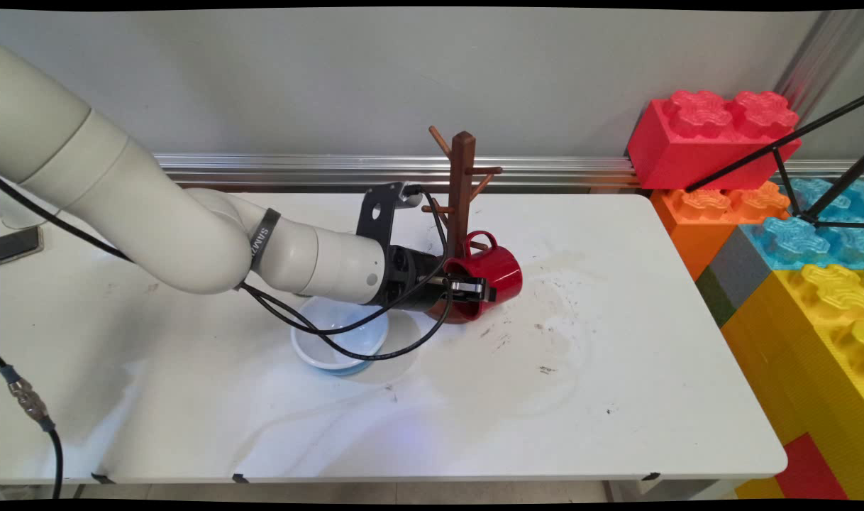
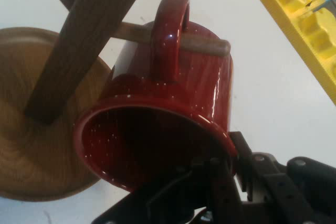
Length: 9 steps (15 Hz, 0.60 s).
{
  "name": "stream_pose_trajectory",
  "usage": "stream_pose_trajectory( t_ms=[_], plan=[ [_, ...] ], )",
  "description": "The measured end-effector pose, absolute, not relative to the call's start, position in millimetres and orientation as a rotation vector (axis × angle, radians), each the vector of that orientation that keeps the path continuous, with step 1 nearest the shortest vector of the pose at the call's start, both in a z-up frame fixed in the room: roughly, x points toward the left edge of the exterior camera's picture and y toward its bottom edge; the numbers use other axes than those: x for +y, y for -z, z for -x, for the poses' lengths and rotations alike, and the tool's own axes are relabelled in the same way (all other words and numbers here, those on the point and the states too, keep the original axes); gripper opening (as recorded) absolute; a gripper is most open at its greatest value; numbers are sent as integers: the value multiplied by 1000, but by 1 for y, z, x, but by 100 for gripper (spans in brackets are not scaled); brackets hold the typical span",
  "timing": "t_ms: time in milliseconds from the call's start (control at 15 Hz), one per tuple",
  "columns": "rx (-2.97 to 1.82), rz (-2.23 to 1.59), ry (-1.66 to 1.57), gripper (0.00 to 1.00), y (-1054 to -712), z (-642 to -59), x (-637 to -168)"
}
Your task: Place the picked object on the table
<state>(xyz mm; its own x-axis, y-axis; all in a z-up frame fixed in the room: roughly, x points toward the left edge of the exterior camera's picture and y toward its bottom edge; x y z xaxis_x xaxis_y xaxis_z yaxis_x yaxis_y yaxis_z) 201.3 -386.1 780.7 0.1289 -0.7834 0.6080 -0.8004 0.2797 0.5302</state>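
Gripper [image 1: 474, 289] fingers clamped on red mug [image 1: 494, 273] rim, handle over mug tree [image 1: 462, 186] peg

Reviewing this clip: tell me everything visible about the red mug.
The red mug is glossy, enamel-like, with fine white speckles and a loop handle. It lies tipped sideways, its open mouth towards the gripper, whose fingers pinch its rim, one inside and one outside. Its handle is threaded over a low peg of the wooden mug tree, so the mug hangs beside the post, above the tree's round base.
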Motion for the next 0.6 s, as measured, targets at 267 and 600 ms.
stream_pose_trajectory(
  t_ms=[267, 600],
  plan=[
    [-1623, -1471, -18, 0, -786, -201, -383],
    [-1620, -1449, 10, 0, -794, -193, -375]
  ],
)
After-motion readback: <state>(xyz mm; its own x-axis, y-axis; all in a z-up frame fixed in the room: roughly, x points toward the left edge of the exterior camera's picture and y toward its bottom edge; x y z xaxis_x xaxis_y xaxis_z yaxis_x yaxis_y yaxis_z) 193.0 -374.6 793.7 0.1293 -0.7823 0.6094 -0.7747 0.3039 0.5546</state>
